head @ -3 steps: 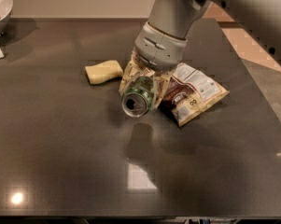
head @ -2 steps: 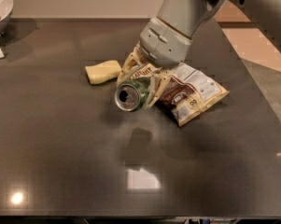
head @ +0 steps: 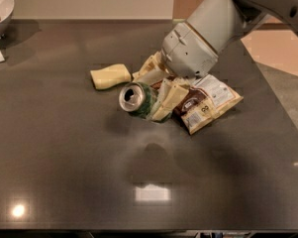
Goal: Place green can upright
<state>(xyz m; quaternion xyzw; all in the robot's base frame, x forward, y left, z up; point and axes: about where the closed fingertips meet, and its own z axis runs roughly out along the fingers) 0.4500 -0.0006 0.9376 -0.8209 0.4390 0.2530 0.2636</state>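
One small dark-green metal can (head: 137, 99) on its side, clenched in cream two-finger hand (head: 157, 94) above dark table (head: 64, 172); shadow beneath suggests clearance for rotating upright

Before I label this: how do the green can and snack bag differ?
The green can is cylindrical and dark green; the snack bag is flat, brown and white. The can is held sideways in the claw; the bag lies loose beside it. Both, like the claw, are over the table.
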